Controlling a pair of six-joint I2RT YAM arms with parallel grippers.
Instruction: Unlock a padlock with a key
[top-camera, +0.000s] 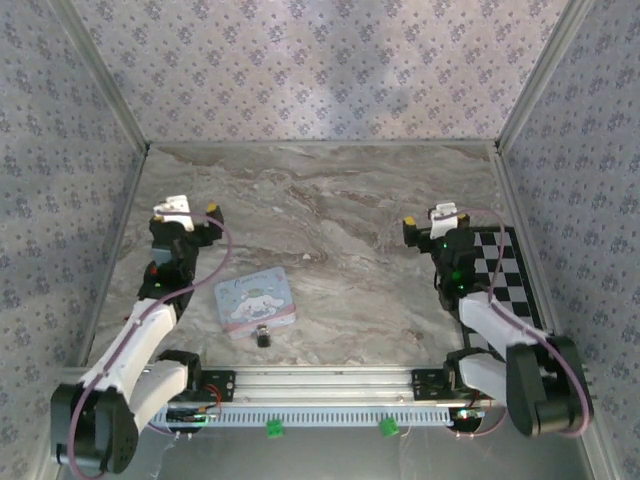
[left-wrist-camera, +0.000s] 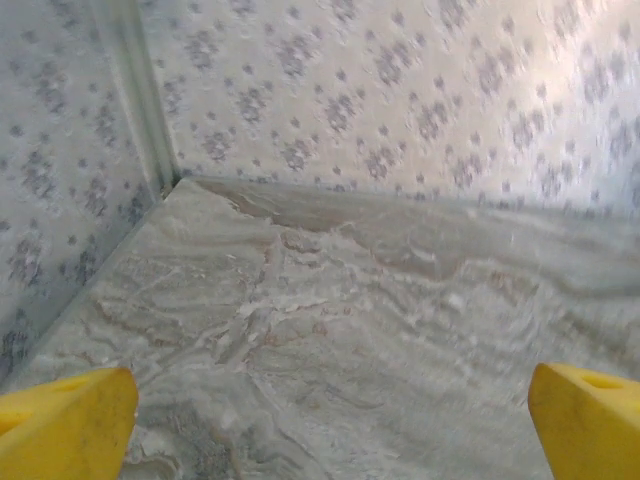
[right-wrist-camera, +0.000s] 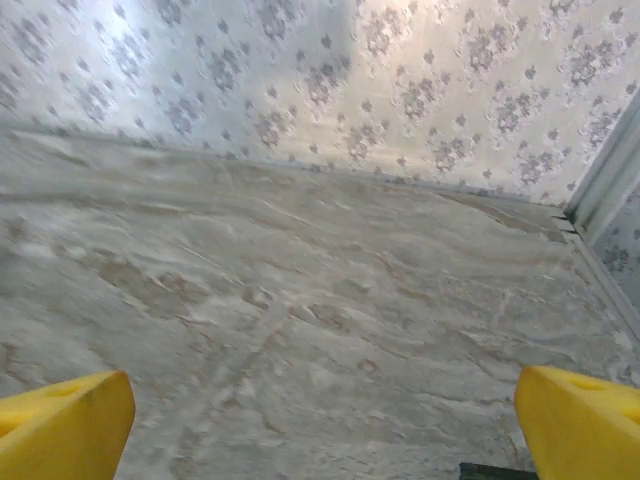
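The padlock (top-camera: 262, 336), a tiny dark block, lies on the marble table just in front of a pale-blue cartoon tin (top-camera: 255, 299). I cannot make out the key. My left gripper (top-camera: 186, 212) hovers behind and to the left of the tin, apart from it. Its yellow fingertips (left-wrist-camera: 70, 420) stand wide open over bare marble, nothing between them. My right gripper (top-camera: 430, 220) is far to the right of the padlock, also open, and its yellow fingertips (right-wrist-camera: 585, 425) frame bare tabletop.
A black-and-white checkered mat (top-camera: 510, 270) lies along the right edge, under the right arm. Patterned walls (top-camera: 320, 70) close the table at the back and both sides. A metal rail (top-camera: 320, 382) runs along the near edge between the arm bases.
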